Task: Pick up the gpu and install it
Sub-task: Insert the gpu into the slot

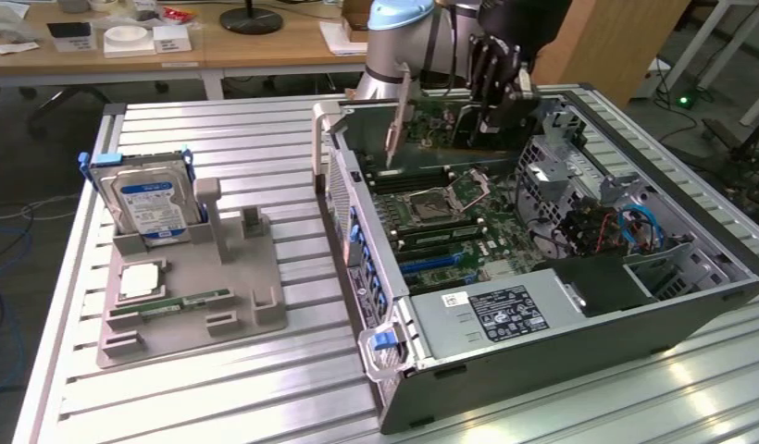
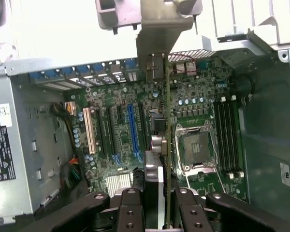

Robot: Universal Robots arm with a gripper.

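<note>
The slatted metal counter [image 1: 231, 388] is carrying an open computer case [image 1: 565, 314] on the exterior view's right and a grey tray [image 1: 188, 296] on its left, where a hard drive [image 1: 151, 203] is standing upright. The gripper [image 2: 157, 215] is hanging over the motherboard [image 2: 135, 145] (upper middle of the exterior view), its fingers [image 2: 130, 212] pinching the gpu [image 1: 439, 128] edge-on.

The arm [image 1: 386, 67] is showing a silver-grey tube topped by a pale blue joint cover [image 1: 400, 13] at the exterior view's top centre. The gripper [image 1: 497, 97] is showing matte black, its blocky fingers [image 2: 129, 212] carrying small round screw heads [image 2: 129, 225].
</note>
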